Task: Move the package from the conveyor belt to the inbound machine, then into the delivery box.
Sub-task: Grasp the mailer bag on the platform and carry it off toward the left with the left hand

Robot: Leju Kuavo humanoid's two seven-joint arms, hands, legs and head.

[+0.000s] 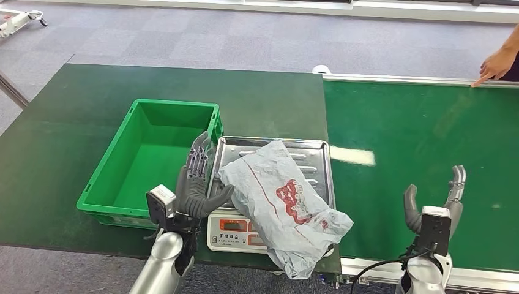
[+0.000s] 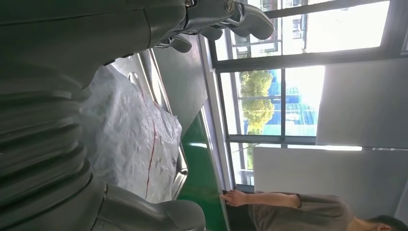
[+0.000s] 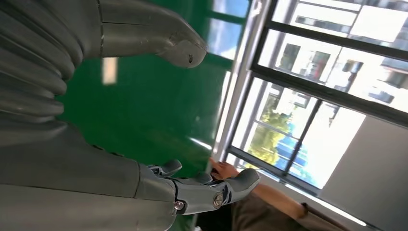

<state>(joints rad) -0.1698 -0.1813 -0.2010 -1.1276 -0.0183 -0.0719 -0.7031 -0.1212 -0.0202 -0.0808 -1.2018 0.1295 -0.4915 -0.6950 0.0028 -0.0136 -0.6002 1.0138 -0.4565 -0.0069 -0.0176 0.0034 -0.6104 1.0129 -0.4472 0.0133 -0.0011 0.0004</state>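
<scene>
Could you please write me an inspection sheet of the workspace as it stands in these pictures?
Surface: dark green table beside the green conveyor belt.
Job's things: grey package lies on the scale, overhanging its front; green box holds nothing.
Clutter: nothing seen.
Hands: left hand at the package's edge, grip unclear; right hand open above the belt.
Cables: black cable at the right wrist.
Surroundings: a person's hand on the belt's far rail; windows behind.

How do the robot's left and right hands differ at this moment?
The left hand is at the edge of the package on the scale's tray, thumb against the wrapping; the right hand hovers over bare conveyor belt, touching nothing. The left sits beside the green box; the right is far from it. Both have fingers spread.
</scene>
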